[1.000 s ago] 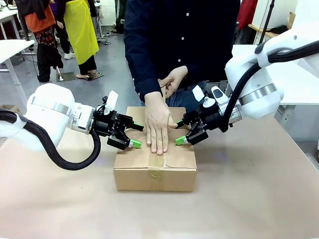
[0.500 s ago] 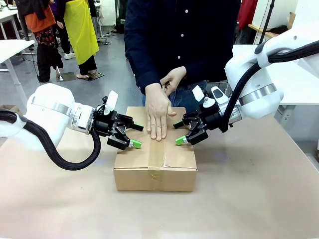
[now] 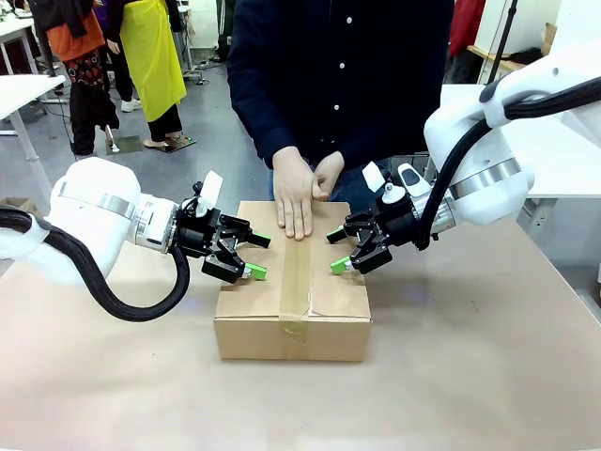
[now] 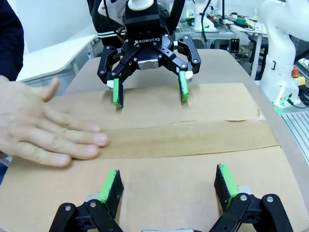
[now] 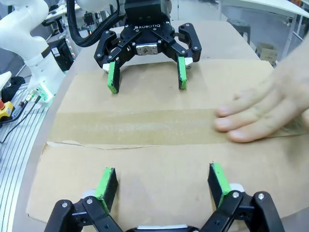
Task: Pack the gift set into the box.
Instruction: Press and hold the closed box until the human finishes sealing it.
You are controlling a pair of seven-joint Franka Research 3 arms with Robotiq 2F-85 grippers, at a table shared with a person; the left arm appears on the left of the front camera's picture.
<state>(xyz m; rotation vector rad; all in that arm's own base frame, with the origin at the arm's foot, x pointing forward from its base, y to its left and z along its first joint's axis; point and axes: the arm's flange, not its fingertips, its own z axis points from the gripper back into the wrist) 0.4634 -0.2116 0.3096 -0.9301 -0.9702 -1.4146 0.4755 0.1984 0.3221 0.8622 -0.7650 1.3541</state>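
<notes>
The brown cardboard box (image 3: 292,291) stands closed in the middle of the table, its top flaps joined by a strip of tape (image 3: 295,272) along the seam. The gift set is hidden. My left gripper (image 3: 255,256) is open, its green pads resting on the left top flap (image 4: 159,191). Over the right flap (image 5: 159,179) my right gripper (image 3: 336,250) is open too, pads down on the cardboard. A person's hand (image 3: 295,202) lies flat on the tape at the box's far end. In each wrist view the other gripper (image 4: 150,90) (image 5: 146,73) faces across the seam.
The person in a dark shirt (image 3: 338,75) stands at the table's far edge, second hand (image 3: 328,174) held behind the first. Bare tan tabletop (image 3: 470,376) surrounds the box. Other people and white tables (image 3: 23,89) are far behind at the left.
The person's flat hand has slid along the tape from the near middle of the box top to its far end. Both grippers have stayed in place on the flaps.
</notes>
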